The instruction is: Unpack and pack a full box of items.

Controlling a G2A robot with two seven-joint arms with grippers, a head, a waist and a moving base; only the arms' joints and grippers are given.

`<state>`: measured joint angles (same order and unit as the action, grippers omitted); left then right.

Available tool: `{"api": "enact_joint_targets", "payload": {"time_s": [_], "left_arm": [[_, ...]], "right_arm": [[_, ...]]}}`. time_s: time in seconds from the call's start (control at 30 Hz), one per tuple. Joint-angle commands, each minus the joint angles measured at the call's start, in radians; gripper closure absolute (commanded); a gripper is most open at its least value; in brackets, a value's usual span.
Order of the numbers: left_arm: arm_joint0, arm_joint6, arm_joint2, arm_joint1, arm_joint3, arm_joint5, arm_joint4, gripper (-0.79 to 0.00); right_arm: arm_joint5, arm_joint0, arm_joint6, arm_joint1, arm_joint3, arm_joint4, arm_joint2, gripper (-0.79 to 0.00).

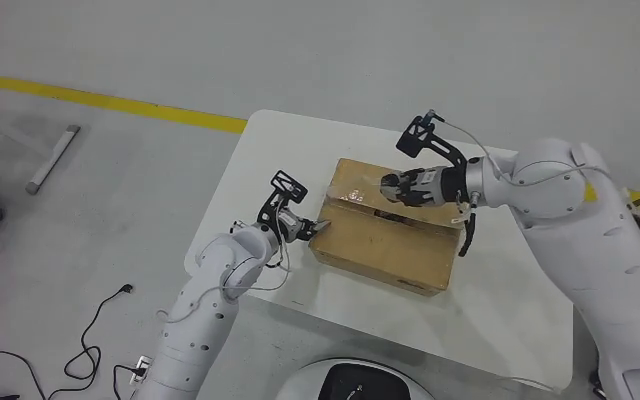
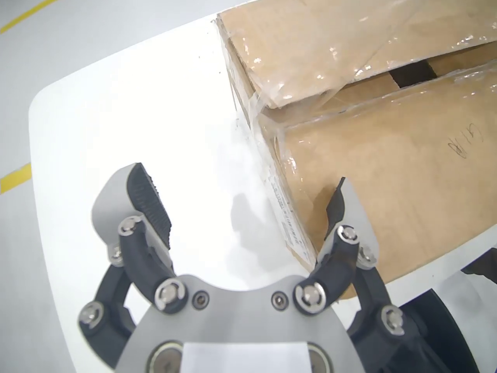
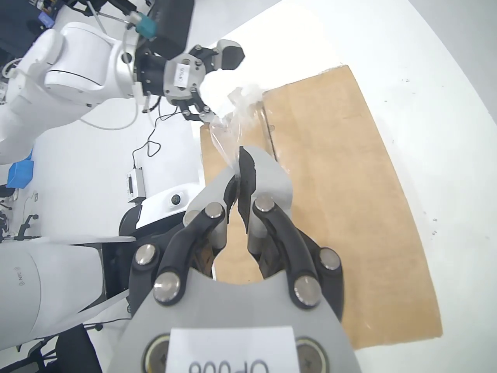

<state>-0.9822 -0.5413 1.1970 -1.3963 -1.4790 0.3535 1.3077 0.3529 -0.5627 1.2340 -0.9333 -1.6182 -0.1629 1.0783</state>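
Note:
A brown cardboard box (image 1: 400,240) wrapped in clear tape lies in the middle of the white table (image 1: 285,160). Its top flaps (image 2: 349,21) are down, with a small dark gap (image 2: 413,73) at the seam. My left gripper (image 2: 238,180) is open at the box's left end, one finger over the top near a corner, the other over the table. My right gripper (image 3: 238,164) hangs over the box top (image 3: 330,180) and is shut on a strip of clear tape (image 3: 237,114) that lifts off the box's left end. In the top view the left gripper (image 1: 318,228) and the right gripper (image 1: 388,188) flank that end.
The table has bare room left of the box (image 2: 136,98) and along its far side (image 3: 349,21). On the floor are a yellow line (image 1: 120,103), a grey bar (image 1: 52,158) and black cables (image 1: 90,350).

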Motion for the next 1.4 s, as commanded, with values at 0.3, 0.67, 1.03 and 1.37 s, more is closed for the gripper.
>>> {"api": "enact_joint_targets", "payload": {"time_s": [0.3,0.67,1.03,1.37], "left_arm": [[0.018,0.004,-0.015,0.002,0.024,-0.026,0.008,-0.785],[0.005,0.024,0.001,0.012,-0.017,-0.017,0.020,-0.785],[0.010,0.035,0.006,0.018,-0.026,-0.023,0.032,-0.785],[0.014,0.037,0.004,0.021,-0.031,-0.037,0.031,-0.785]], "right_arm": [[-0.022,-0.013,0.058,0.014,-0.018,0.083,0.029,0.000],[-0.047,-0.158,0.149,0.063,0.014,-0.063,0.122,0.000],[-0.021,-0.194,0.190,0.081,0.009,-0.135,0.113,0.000],[0.005,-0.148,0.197,0.078,0.007,-0.259,0.039,0.000]]}}
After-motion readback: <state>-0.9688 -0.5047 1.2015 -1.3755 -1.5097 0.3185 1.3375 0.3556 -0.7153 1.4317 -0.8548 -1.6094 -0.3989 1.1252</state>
